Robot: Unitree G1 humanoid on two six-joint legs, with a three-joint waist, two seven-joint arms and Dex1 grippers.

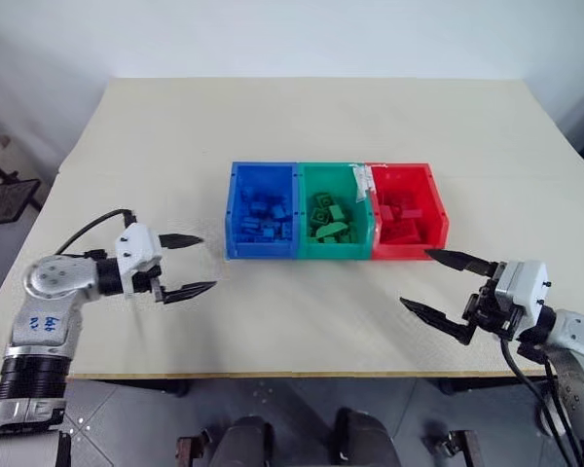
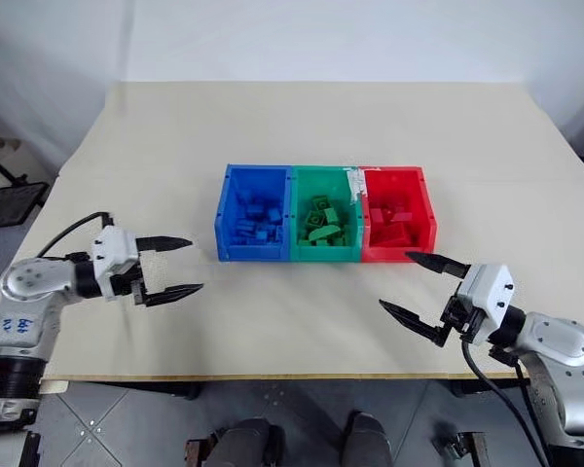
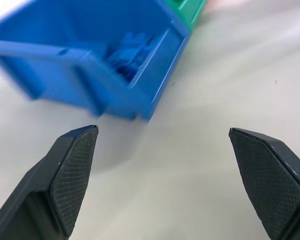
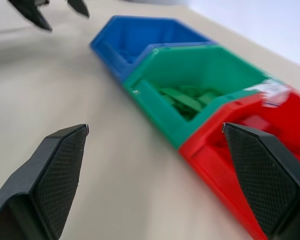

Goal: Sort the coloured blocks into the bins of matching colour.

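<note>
Bare table (image 1: pixel 302 126) around bins (image 1: pixel 334 255), both claws spread, empty.

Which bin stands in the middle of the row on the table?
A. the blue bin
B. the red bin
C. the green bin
C: the green bin sits between the blue bin on the robot's left and the red bin on its right.

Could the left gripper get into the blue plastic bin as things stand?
Probably yes. The left gripper hangs open beside the blue plastic bin, with bare table between them and nothing over the bin's open top.
</note>
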